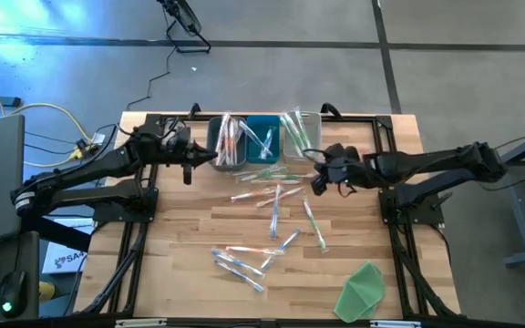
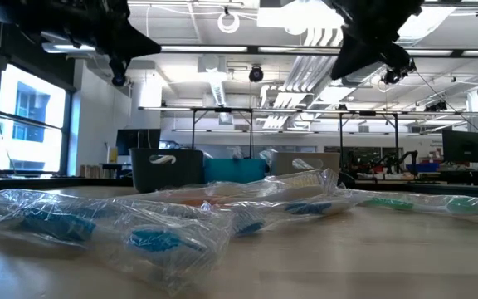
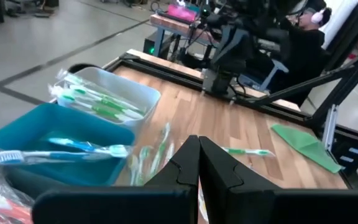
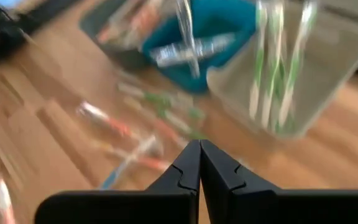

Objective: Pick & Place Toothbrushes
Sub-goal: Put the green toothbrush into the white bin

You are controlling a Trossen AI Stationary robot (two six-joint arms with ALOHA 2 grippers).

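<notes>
Both the left gripper (image 1: 188, 157) and right gripper (image 1: 319, 179) hover empty, fingers closed; each should open wide and descend squarely over one loose toothbrush (image 1: 314, 224) on the worktop (image 1: 180, 273).

Wrapped toothbrushes (image 2: 152, 228) lying across the wooden table (image 2: 372, 257), three bins (image 2: 166, 169) behind, both arms hanging dark overhead

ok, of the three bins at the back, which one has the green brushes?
The clear bin, on the right arm's side. Its neighbour, the teal bin, holds blue brushes, and the dark bin beyond that holds pink-orange ones.
</notes>
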